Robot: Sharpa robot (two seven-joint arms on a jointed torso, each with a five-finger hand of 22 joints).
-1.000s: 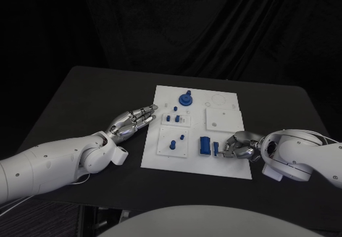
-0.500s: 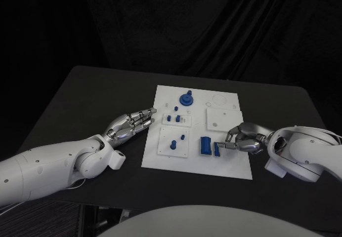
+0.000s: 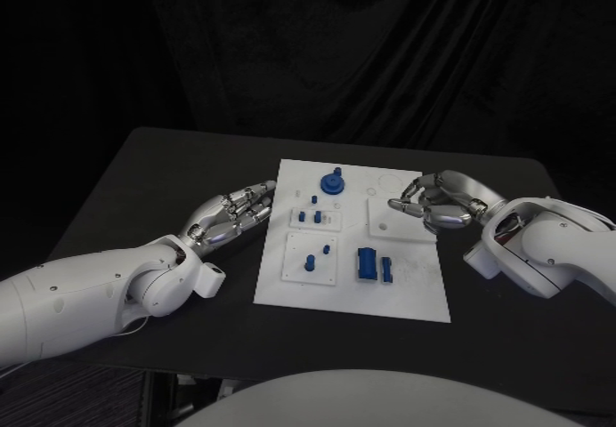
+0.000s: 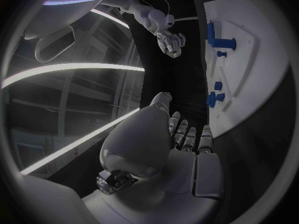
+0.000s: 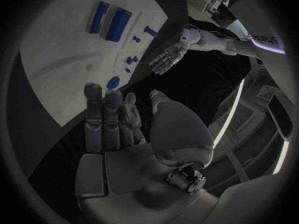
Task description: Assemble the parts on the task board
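The white task board (image 3: 353, 298) lies mid-table. On it stand a round blue part with a peg (image 3: 333, 182), small blue pieces (image 3: 310, 215), a blue peg (image 3: 310, 261) and two blue blocks (image 3: 368, 263) side by side. My left hand (image 3: 235, 213) hovers over the table just left of the board, fingers stretched out and apart, holding nothing. My right hand (image 3: 436, 200) hovers over the board's right edge near a raised white square (image 3: 401, 216), fingers loosely bent and empty. The right wrist view shows its fingers (image 5: 102, 114) apart above the board (image 5: 69, 59), with the blue blocks (image 5: 116, 24) beyond.
Black table (image 3: 154, 169) surrounds the board, with free room left, right and in front. The left wrist view shows the board (image 4: 249, 59) edge-on with blue parts (image 4: 221, 42) and my right hand (image 4: 169, 41) across it.
My right hand has left the thin blue block near the board's front right and moved away to the far right edge. The left hand has shifted slightly left, off the board's edge.
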